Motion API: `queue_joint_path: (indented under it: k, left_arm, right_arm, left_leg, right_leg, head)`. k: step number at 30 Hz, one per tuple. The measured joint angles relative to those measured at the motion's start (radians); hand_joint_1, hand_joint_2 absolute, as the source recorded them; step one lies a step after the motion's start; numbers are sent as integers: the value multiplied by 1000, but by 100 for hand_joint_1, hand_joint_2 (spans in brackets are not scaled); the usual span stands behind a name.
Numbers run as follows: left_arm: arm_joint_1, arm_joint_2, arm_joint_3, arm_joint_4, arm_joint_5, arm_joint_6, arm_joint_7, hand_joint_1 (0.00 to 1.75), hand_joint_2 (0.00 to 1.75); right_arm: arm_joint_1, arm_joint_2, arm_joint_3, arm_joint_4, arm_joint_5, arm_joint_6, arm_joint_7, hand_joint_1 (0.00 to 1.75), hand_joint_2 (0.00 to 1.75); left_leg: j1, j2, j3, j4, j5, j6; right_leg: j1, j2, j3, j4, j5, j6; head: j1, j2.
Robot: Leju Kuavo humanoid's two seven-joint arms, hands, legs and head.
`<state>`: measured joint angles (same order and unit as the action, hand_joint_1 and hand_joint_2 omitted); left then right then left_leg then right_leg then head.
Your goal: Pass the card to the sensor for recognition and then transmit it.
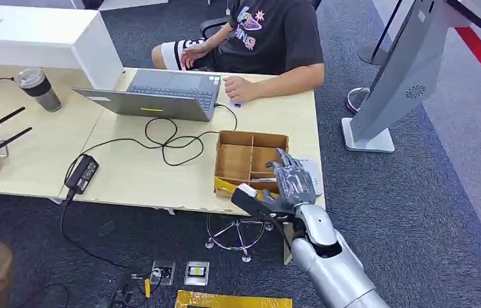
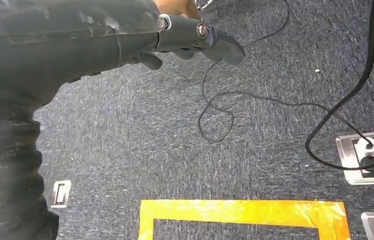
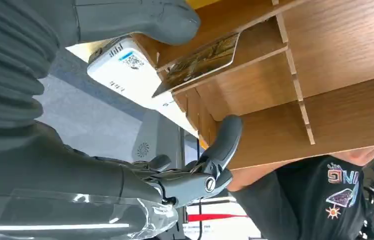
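Table: the pale wooden table [image 1: 135, 173] carries a grey open laptop [image 1: 160, 93], a black power brick [image 1: 82, 173] with looping cable, a lidded tumbler [image 1: 40, 88], and the tray near its right front corner.
Person: a person in a black printed T-shirt [image 1: 270, 32] sits behind the table, one hand resting beside the laptop.
Kiosk: a tall grey slanted stand [image 1: 398, 77] rises from the carpet to the right of the table.
Tray: the brown wooden divided tray [image 1: 250, 160] sits just in front of the right hand; in the right wrist view its partitions are seen from close by.
Right hand: the right hand [image 1: 292, 183] hovers at the tray's near right edge, fingers spread, the thumb lying over the rim, one dark finger touching a partition edge; it grips nothing.
Left hand: the left hand [image 2: 194, 37] hangs above the dark carpet [image 2: 175, 150], fingers loosely curled; whether it is closed I cannot tell.
Sensor: a white rounded box with a QR label [image 3: 125, 67] lies just beside the tray, partly hidden by the thumb.
Card: the thin card with a dark printed face [image 3: 199, 62] lies tilted in a tray compartment, one edge over the divider; its print is too blurred to read.
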<state>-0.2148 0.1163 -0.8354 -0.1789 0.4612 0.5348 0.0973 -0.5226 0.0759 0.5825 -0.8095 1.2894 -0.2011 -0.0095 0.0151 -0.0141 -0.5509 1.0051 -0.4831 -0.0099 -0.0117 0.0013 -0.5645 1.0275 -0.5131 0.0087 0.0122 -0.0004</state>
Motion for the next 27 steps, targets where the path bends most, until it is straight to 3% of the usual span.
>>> queue_joint_path:
  k: [8, 16, 20, 27]
  left_arm:
    - [0, 0, 0, 0, 0, -1, 0, 0, 175]
    - [0, 0, 0, 0, 0, -1, 0, 0, 175]
    - [-1, 0, 0, 0, -4, -3, -1, 0, 175]
    - [-9, 0, 0, 0, -15, -11, -1, 0, 175]
  right_arm:
    - [-16, -2, 0, 24, 2, -6, 1, 80, 175]
    - [-29, -3, 0, 47, 6, -12, 0, 80, 175]
    - [-36, -4, 0, 59, 8, -14, -3, 91, 175]
    - [-39, -6, 0, 74, 8, -22, -3, 89, 175]
  left_leg:
    - [0, 0, 0, 0, 0, 0]
    - [0, 0, 0, 0, 0, 0]
    - [0, 0, 0, 0, 0, 0]
    - [0, 0, 0, 0, 0, 0]
  right_leg:
    - [0, 0, 0, 0, 0, 0]
    - [0, 0, 0, 0, 0, 0]
    - [0, 0, 0, 0, 0, 0]
    - [0, 0, 0, 0, 0, 0]
  head:
    - [0, 0]
    - [0, 0]
    - [0, 0]
    - [0, 0]
